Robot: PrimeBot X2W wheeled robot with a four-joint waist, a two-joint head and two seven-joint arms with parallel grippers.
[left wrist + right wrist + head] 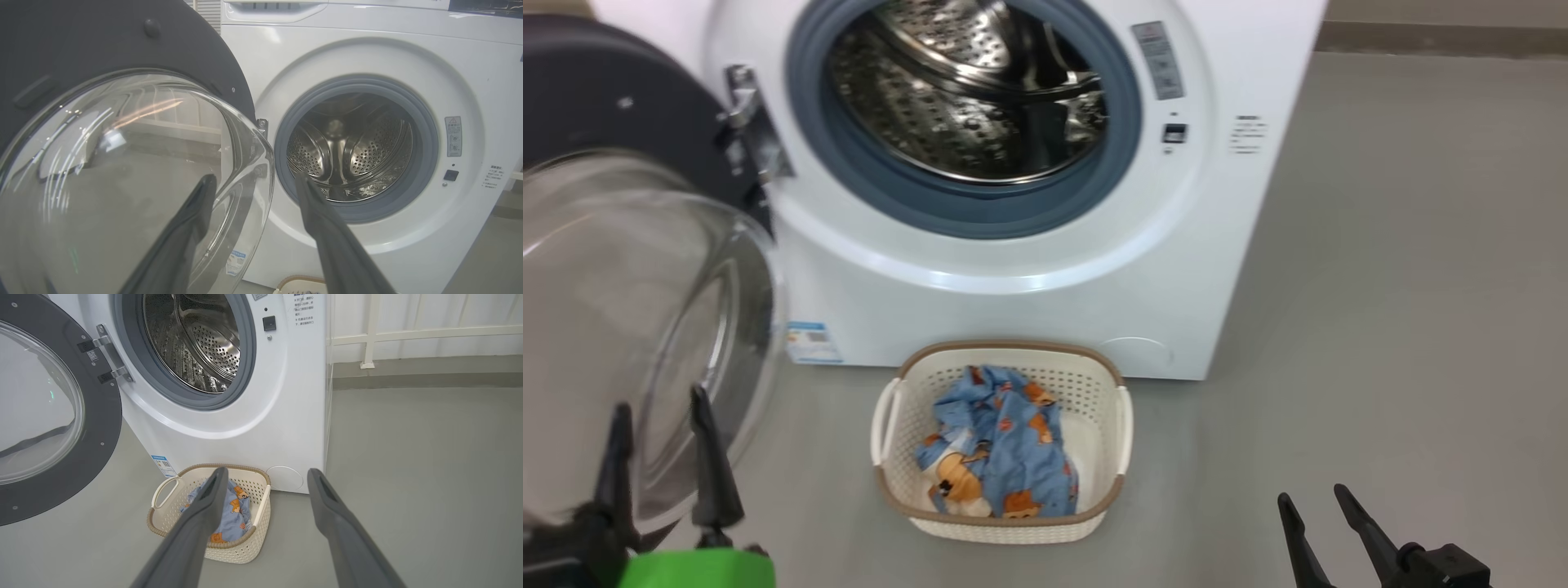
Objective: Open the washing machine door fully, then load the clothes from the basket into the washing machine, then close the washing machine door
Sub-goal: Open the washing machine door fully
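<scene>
White enamel and dark glass: the washing machine [1029,278] has its washing machine door [605,98] swung wide open on the left of the machine's mouth. The steel drum [964,90] lies bare inside the grey gasket [980,208], with nothing in it.

The basket [1005,347] sits on the grey floor [1380,327] just in front of the machine, below the mouth. The clothes [1005,441] are bundled inside it, blue with orange bears.

The head view shows both arms at once. The left gripper [660,400] hangs in front of the door's glass bowl, left of the machine. Its 2 fingers are spread with nothing between them; whether they touch the glass I cannot tell. The right gripper [1311,493] hovers over bare floor to the machine's right, fingers parted and empty.

The left wrist view adds the machine's top, with a detergent drawer [273,10] above the mouth, and only a sliver of the basket. The right wrist view gives the door's 2 metal hinges [104,355] and a white railing [408,335] past the machine's right side. A small blue label [810,343] is stuck at the machine's lower left corner.
</scene>
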